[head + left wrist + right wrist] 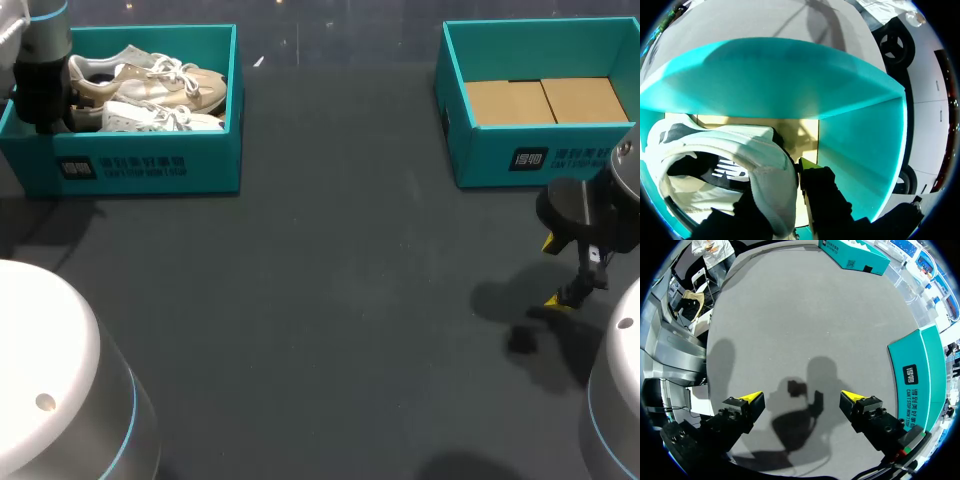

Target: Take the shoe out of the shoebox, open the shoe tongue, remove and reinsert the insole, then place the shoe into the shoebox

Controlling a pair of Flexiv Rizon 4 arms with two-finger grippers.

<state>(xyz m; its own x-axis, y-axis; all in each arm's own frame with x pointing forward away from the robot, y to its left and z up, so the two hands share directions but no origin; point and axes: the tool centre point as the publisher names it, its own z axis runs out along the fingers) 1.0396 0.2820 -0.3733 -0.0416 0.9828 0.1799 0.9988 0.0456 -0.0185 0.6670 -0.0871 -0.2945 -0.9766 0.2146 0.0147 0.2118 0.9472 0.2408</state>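
Head view: shoes (pixel 150 88) in shoebox (pixel 205 160)

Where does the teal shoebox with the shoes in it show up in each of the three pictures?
Head view: the shoebox sits at the far left of the table.
Left wrist view: the shoebox is seen from inside, its teal walls rising around a white shoe.
Right wrist view: the shoebox is small, far across the table, ahead of the right gripper.
Shared landmark: the dark table.

I am seeing matt teal card on the shoebox (pixel 150 165); inside it the shoes (pixel 150 85) are looking like smooth leather with cloth laces, and the table (pixel 330 280) beneath it is showing matt dark grey.
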